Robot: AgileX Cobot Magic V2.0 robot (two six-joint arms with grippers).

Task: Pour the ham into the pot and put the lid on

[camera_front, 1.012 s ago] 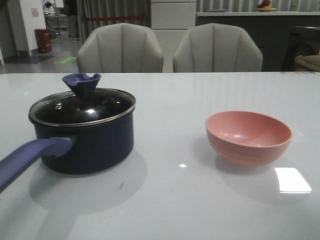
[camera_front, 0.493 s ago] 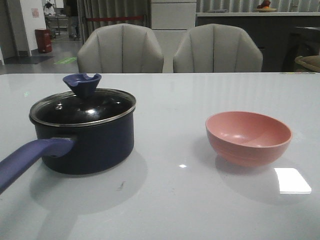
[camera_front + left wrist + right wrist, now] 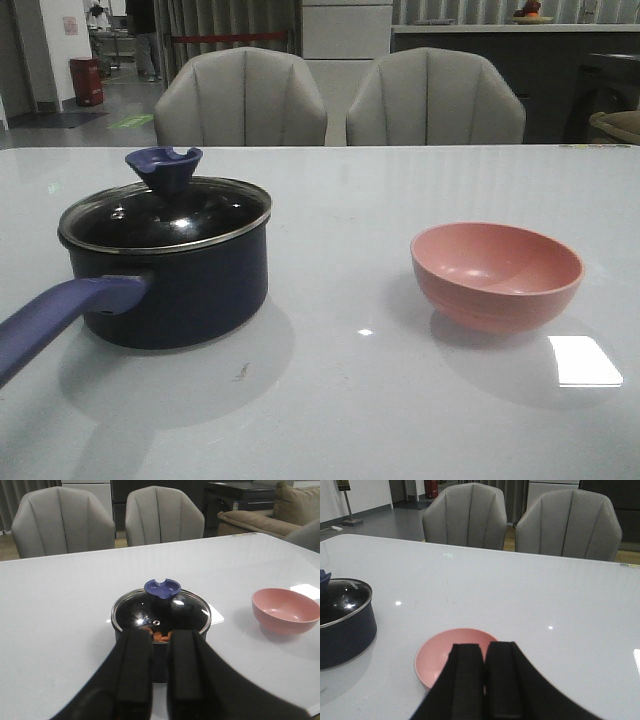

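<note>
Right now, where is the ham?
In the left wrist view the ham shows as orange pieces through the glass lid, inside the pot on the table's left, apart from the pink bowl.

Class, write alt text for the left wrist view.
A lidded pot sits beyond the shut left gripper, orange ham showing through the glass lid. A pink bowl stands apart on the white table, two chairs behind.

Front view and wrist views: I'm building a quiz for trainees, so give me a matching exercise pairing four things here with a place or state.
Things:
1. lid
2. ham
3. pink bowl
4. left claw

States:
A. empty, on the table
B. shut, holding nothing
C. seated on the pot
D. inside the pot, seen through glass

Pairs: 1-C, 2-D, 3-A, 4-B
</note>
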